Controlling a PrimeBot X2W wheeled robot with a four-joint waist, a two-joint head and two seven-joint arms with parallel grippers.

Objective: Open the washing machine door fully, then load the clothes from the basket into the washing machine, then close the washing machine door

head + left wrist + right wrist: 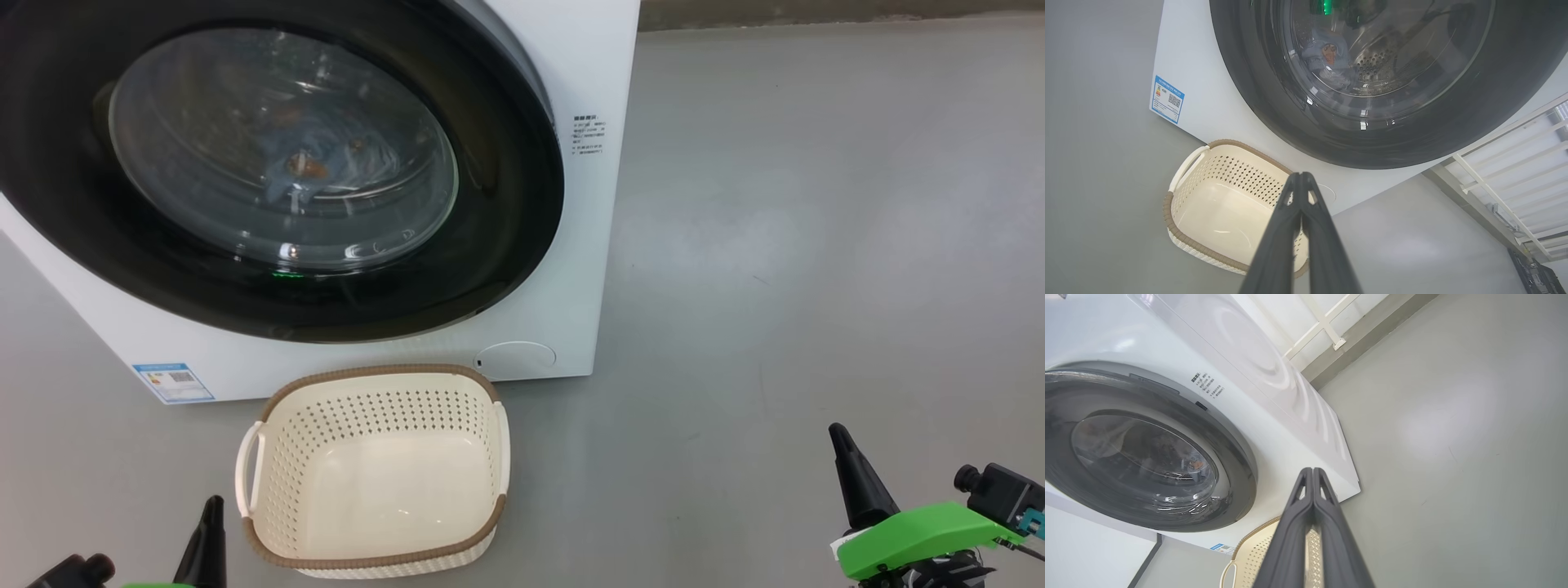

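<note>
Low at the near edge sit the left gripper (pixel 1302 175) and the right gripper (pixel 1312 470) — each with its dark fingers pressed together, holding nothing. Nearer the left one, the basket (pixel 367 408) stands on the floor (pixel 775 245) just before the washing machine (pixel 600 73). The washing machine door (pixel 510 204) is closed — the clothes (pixel 306 167) lie behind its glass.

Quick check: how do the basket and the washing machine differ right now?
The basket is empty and open-topped; the washing machine holds the bear-print clothes behind its shut door. The basket is small, cream and perforated; the washing machine is big, white and smooth-sided. Both stand on the grey floor, the basket just in front.
</note>
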